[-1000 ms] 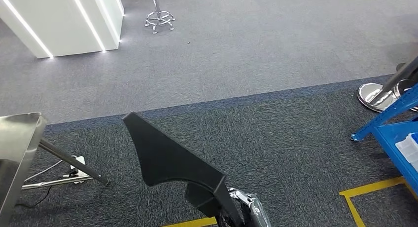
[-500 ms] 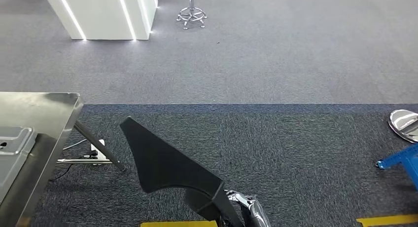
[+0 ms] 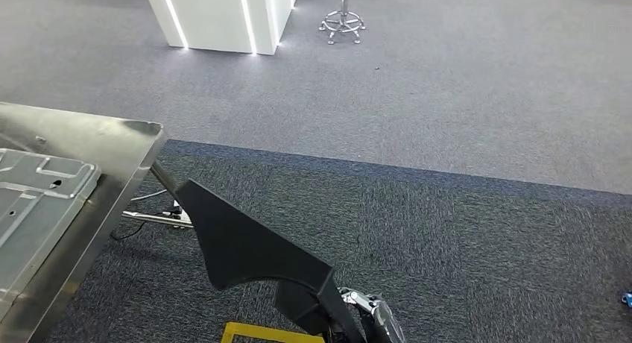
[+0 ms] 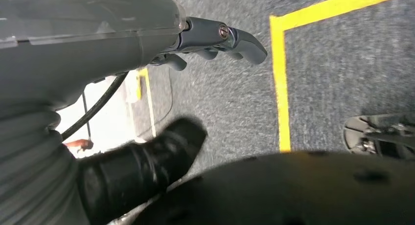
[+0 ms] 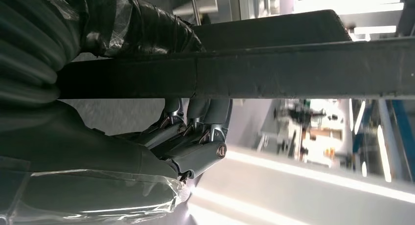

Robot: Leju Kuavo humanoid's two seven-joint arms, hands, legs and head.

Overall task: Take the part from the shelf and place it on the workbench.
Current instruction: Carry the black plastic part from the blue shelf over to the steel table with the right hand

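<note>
The black part (image 3: 253,250) is off the shelf, gripped by the right hand (image 5: 195,132) at lower centre of the head view, left hand (image 4: 215,39) empty with fingers loosely curled; still to do: set it on the workbench (image 3: 112,134) at left.

Black part (image 3: 246,242) — flat matte panel w/ curved cutout and pointed upper tip, held up off the carpet, tilted, tip toward the steel desk (image 3: 112,145). Gripped at lower end by right hand (image 5: 195,132). Desk at left — not touching the part.
</note>
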